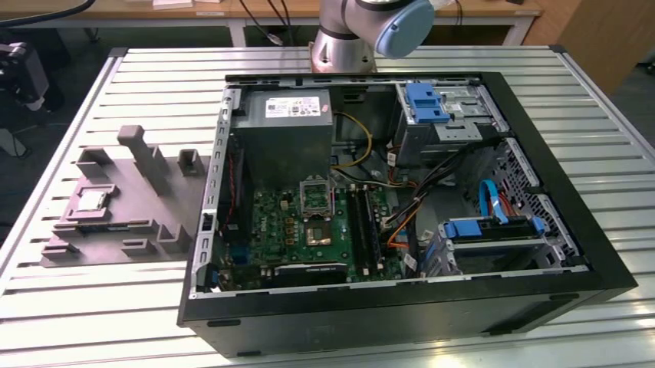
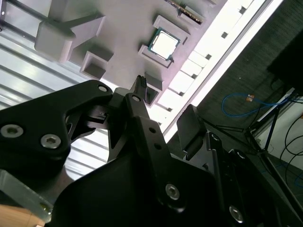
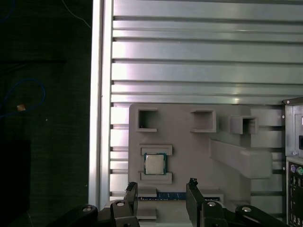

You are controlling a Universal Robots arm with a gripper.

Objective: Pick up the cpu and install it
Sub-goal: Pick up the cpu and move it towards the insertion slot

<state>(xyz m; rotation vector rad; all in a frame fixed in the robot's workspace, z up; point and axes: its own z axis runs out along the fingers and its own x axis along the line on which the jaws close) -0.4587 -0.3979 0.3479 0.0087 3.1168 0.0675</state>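
**Hand open above the tray, cpu in its seat**

The cpu (image 1: pixel 92 201) lies flat in a square recess of the grey moulded tray (image 1: pixel 113 230), which rests on the slatted metal bench (image 1: pixel 113 307) at the exterior view's left, just beside the open computer case (image 1: pixel 573 253). In both wrist views the chip shows its silvery top upward – first wrist view, cpu (image 3: pixel 155 164); second wrist view, cpu (image 2: pixel 163 43) – held by the raised lips of the tray (image 3: pixel 189 151).

The hand (image 3: pixel 161 191) hangs over the tray with its two black fingers (image 3: pixel 131 195) set partly open and nothing between them. In the first wrist view the cpu sits just beyond the fingertips, in line with the gap; no finger touches it. The second wrist view gives the same hand (image 2: pixel 164 105) from the side, the fingers clear of the tray (image 2: pixel 123 28).

Inside the case, the green motherboard (image 1: pixel 307 222) lies flat – its socket (image 1: pixel 315 228) is near the middle of the board. A grey box with a white label (image 1: pixel 290 130) stands beside the board. The arm (image 1: pixel 353 34) rises from the far edge of the bench.
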